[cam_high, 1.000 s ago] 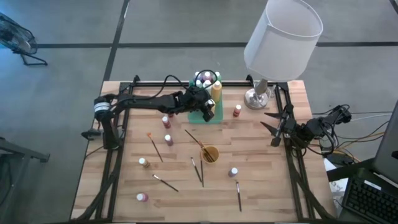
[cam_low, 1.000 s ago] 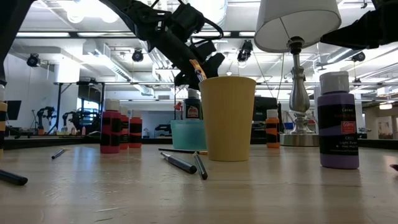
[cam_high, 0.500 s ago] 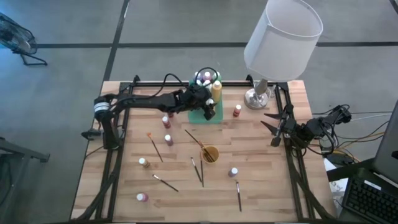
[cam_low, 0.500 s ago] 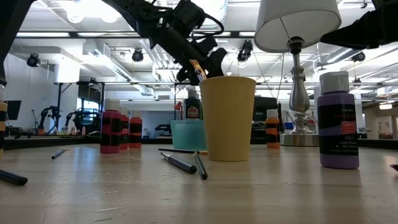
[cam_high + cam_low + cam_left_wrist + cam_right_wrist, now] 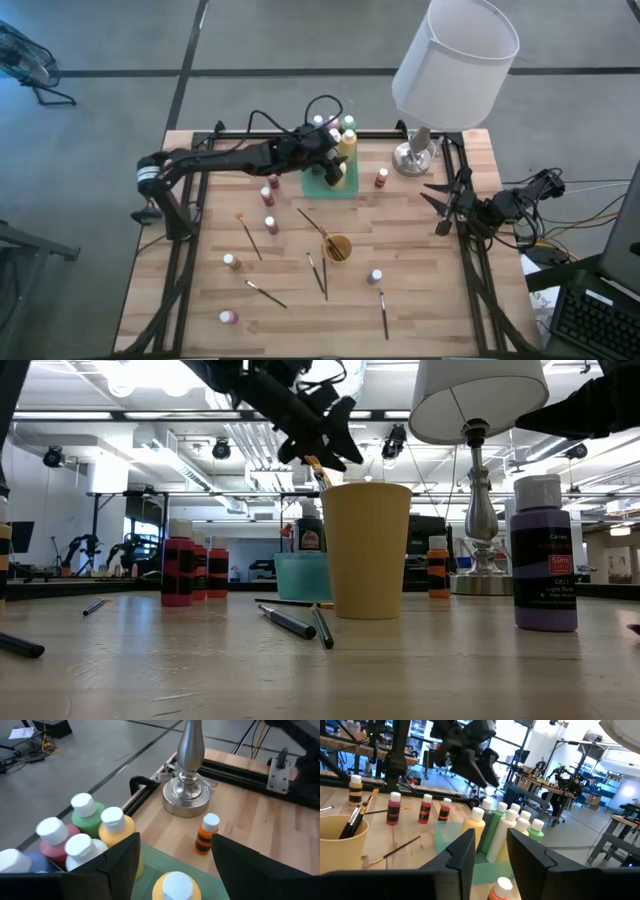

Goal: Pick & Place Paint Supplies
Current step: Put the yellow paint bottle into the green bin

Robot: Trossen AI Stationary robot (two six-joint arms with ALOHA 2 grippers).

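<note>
The left gripper [image 5: 338, 168] is hung over the green tray [image 5: 333, 187] at upper centre of the high view, fingers [image 5: 120, 862] spread apart, nothing held. Paint bottles [image 5: 341, 134] are packed in the tray's far end; others and brushes [image 5: 249, 237] are scattered on the bench [image 5: 420, 290]. The right gripper [image 5: 437, 205] is parked at the right edge, fingers apart.

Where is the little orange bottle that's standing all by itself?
In the high view, the orange bottle stands on the far right part of the table, between the green tray and the lamp's silver base, touching neither.
</note>
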